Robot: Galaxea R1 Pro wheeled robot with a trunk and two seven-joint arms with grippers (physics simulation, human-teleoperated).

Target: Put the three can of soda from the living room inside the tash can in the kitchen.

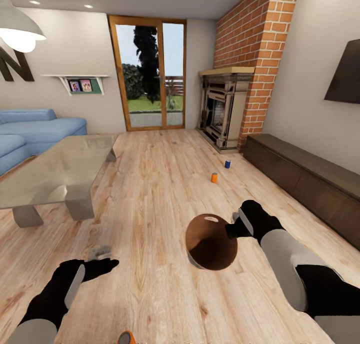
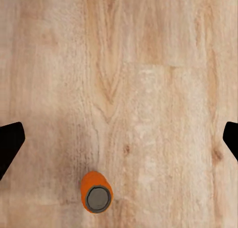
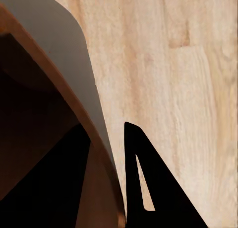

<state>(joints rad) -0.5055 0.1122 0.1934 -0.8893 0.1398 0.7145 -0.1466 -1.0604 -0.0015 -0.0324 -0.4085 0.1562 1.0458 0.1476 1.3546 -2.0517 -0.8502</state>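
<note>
Trash can point(image 1: 212, 241) (rim pinched) in right gripper point(image 1: 233, 229).

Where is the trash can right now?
The trash can is held off the wood floor at the right gripper, which clamps its rim, in the head view's lower centre. The orange can and blue can stand beyond it, toward the fireplace.

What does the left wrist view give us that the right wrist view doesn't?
Left wrist view: an orange soda can standing upright on the floor, seen top-down between the spread left gripper fingertips, untouched. Right wrist view: the trash can rim, beige-grey outside and coppery inside, with the right gripper clamped over its wall, one finger outside and one inside. Shared: the light wood floor beneath.
</note>
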